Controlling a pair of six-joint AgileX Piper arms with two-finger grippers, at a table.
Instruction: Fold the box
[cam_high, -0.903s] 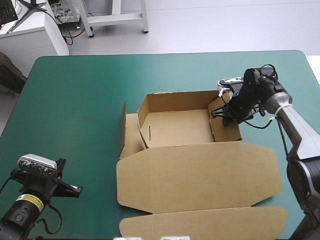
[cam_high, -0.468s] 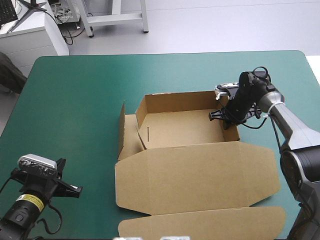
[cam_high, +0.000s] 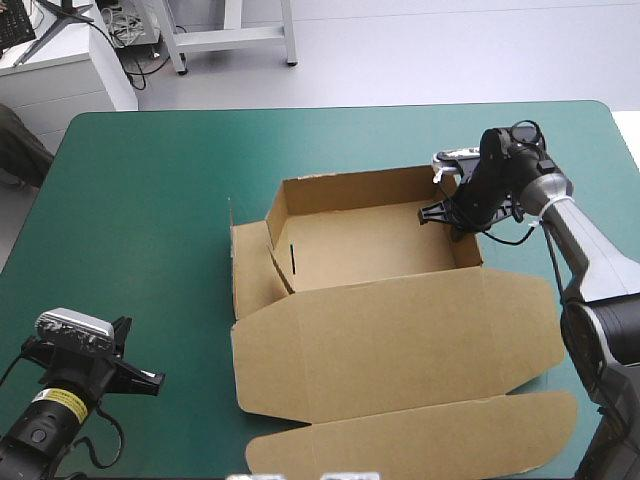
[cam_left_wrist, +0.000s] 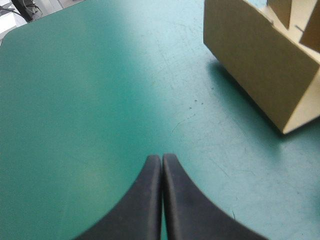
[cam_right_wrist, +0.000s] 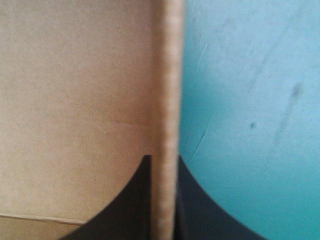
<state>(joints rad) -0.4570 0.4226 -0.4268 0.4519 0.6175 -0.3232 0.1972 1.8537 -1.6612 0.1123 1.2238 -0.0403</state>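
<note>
The brown box (cam_high: 360, 250) stands mid-table as an open tray, its back wall up and its lid (cam_high: 400, 340) lying flat toward the near edge. At the tray's left end a side flap (cam_high: 248, 272) leans outward. My right gripper (cam_high: 452, 214) is at the tray's right wall, shut on it. In the right wrist view the wall's top edge (cam_right_wrist: 168, 75) runs straight out from between the right gripper's (cam_right_wrist: 162, 161) fingers. My left gripper (cam_high: 152, 381) hovers near the table's front left corner, shut and holding nothing. In the left wrist view the left gripper (cam_left_wrist: 162, 158) points over bare cover, with the box (cam_left_wrist: 255, 55) ahead and to one side.
The teal-green table cover (cam_high: 150, 200) is bare to the left of the box and behind it. The lid's front flap (cam_high: 420, 435) reaches close to the table's near edge.
The right gripper has nudged the right end of the box slightly toward the far edge. The left flap slid left. The left arm stayed put.
</note>
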